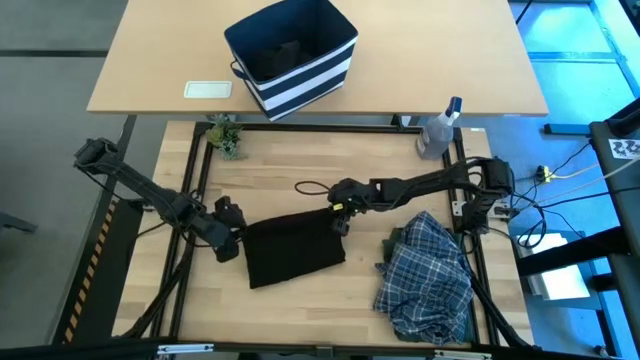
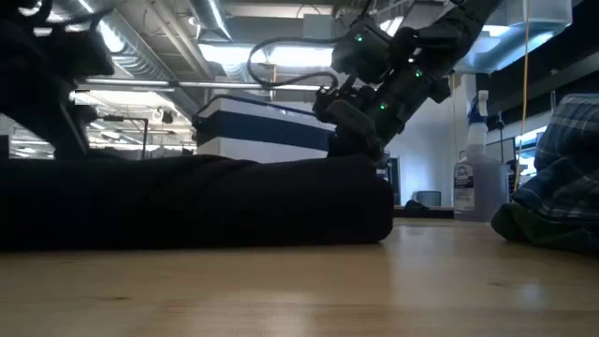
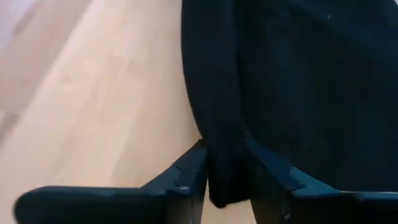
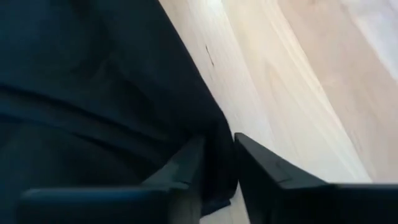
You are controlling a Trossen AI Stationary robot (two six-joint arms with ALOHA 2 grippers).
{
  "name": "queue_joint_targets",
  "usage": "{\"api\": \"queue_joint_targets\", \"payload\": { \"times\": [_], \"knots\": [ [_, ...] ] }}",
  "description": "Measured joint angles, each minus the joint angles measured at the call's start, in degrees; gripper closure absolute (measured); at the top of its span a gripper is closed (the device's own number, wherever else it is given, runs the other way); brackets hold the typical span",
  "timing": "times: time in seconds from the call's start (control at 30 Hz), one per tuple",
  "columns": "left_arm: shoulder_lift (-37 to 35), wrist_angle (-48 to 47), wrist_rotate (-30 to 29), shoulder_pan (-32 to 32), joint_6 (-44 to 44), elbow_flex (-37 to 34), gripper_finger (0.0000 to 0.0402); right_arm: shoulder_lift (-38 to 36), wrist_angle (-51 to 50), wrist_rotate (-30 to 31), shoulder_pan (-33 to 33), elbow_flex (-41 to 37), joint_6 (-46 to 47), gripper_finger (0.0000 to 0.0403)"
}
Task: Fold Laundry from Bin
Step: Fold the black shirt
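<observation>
Black garment (image 1: 293, 250) lies flat on the table (image 1: 330, 160) between both grippers. Left gripper (image 3: 227, 180) and right gripper (image 4: 217, 168) each pinch an edge of it. Soft, light, limp: hold by corners, or it sags.

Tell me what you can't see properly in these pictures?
- Bin inside: high view, too dark to tell what's in it.
- Olive garment: high view, mostly hidden under the plaid shirt.
- Left gripper: low view, just a dark shape above the black garment.
- Card on far table: too small to read.
</observation>
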Motion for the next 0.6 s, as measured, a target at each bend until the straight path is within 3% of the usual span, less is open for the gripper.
{"api": "queue_joint_targets", "payload": {
  "times": [0.33, 0.6],
  "knots": [
    [0.0, -18.1, -3.5, 2.7, 1.9, 12.7, 0.027, -6.9, -4.4, 3.4, 0.0, 0.1, -2.0, 0.0243],
    [4.2, -0.2, -3.0, -0.2, 4.0, 11.3, 0.0269, -9.3, -0.9, -2.1, 6.1, 0.1, -2.6, 0.0238]
  ]
}}
